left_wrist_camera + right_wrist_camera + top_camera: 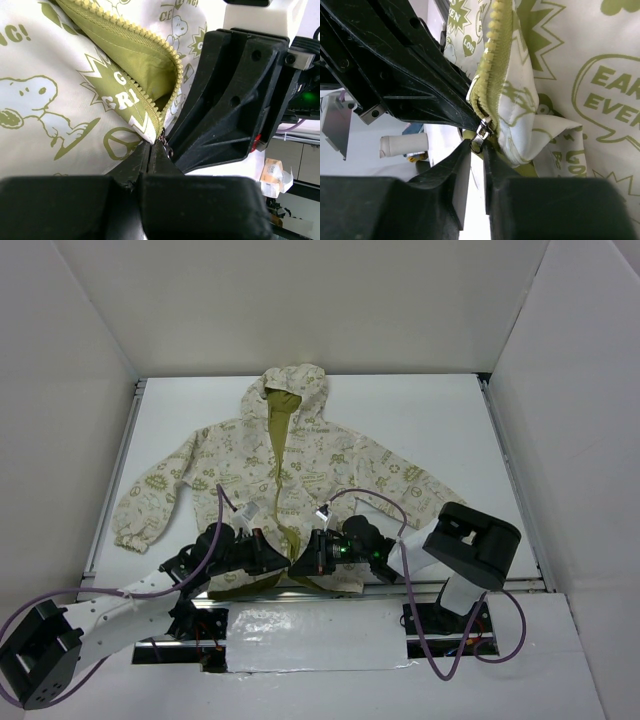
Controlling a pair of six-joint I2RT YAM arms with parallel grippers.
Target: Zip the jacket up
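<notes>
Black plastic closed tip to tip: the left hand [151,152] is clamped shut at the very foot of the zipper [176,82]. By the look of it, it pins the bottom corner of the jacket [60,100] there, where the cream cloth runs into its tips. Facing it, the right hand [476,160] has its fingers only a narrow slit apart. The metal pull tab [477,144] hangs at the mouth of that slit, just below the slider [483,129], but I cannot tell whether it is pinched.

The slider sits at the lowest end of the yellow-green teeth [492,45]. Both rows run down into it, so the start looks engaged, though I cannot be sure. Directly above it the rows part and the olive lining [140,55] shows between them.

In the overhead view the jacket lies flat on the white tabletop [430,415]. Its hood [296,380] is at the upper centre of the frame, its sleeves [150,495] spread to left and right, and its hem is at the lower centre where both hands meet. The front gapes in a thin olive strip from the hem up to the hood.

I judge the task barely begun. The hem is anchored and the pull is at hand, but the whole run from hem to collar is not yet closed.
</notes>
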